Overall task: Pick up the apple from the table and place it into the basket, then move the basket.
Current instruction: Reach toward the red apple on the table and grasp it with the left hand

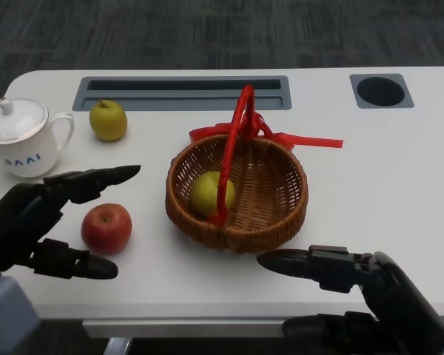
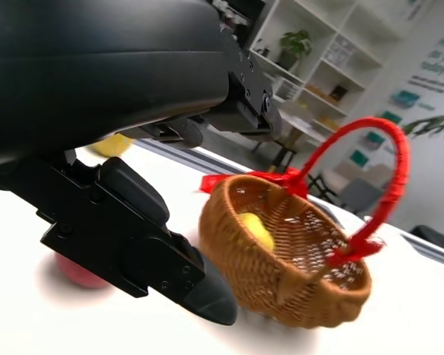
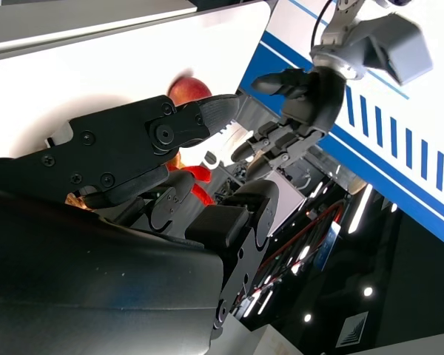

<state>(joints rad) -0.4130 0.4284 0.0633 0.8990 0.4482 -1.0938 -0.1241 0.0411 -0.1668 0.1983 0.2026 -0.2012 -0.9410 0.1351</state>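
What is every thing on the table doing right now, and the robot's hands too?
Red apple: on the table, below the left hand, not yet gripped.
Brown wicker basket with red handle: upright, holding one yellow-green fruit.
Second yellow-green fruit: on the table, untouched.
White lidded mug: upright, lid on.
Left hand: open above the apple.
Right hand: open, beside the basket, not touching it.

Left hand (image 2: pixel 133 185) over red apple (image 2: pixel 78 272), beside basket (image 2: pixel 281 274)

Office or showroom: white shelving (image 2: pixel 333 66), grey carpet (image 1: pixel 207 33), desk chair (image 2: pixel 359 196).
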